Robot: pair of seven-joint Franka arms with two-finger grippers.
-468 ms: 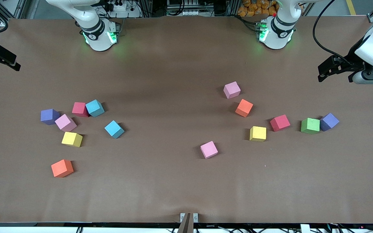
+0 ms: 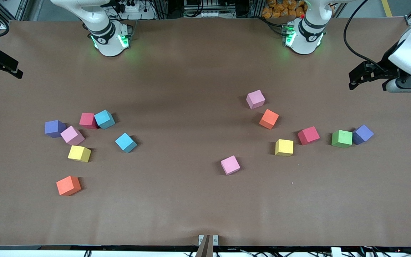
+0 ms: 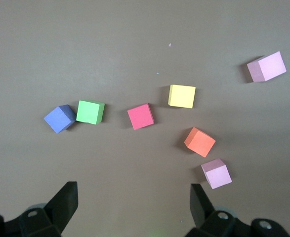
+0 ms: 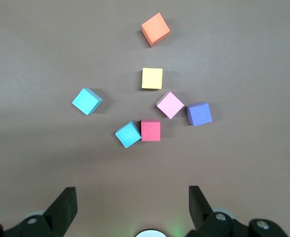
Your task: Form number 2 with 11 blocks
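Note:
The blocks lie scattered in two loose groups, and no number 2 is in view. Toward the right arm's end lie a red block [image 2: 88, 120], two blue [image 2: 104, 119] [image 2: 126, 142], a pink [image 2: 72, 135], a yellow [image 2: 79, 153] and an orange [image 2: 68, 185]. Toward the left arm's end lie a pink block [image 2: 255, 99], orange [image 2: 269, 119], red [image 2: 308, 135], yellow [image 2: 284, 147], green [image 2: 341, 139] and another pink [image 2: 230, 165]. My left gripper [image 2: 351, 81] [image 3: 134, 197] hangs open over its table end. My right gripper [image 2: 17, 71] [image 4: 132, 197] hangs open over the other end.
A purple cube [image 2: 55, 128] touches the pink block in the right arm's group. Another purple cube [image 2: 363, 134] touches the green block. Bare brown table [image 2: 191, 107] lies between the two groups. A small bracket [image 2: 208, 240] sits at the edge nearest the camera.
My left gripper has barely moved in the front view. The right arm and all blocks are as before.

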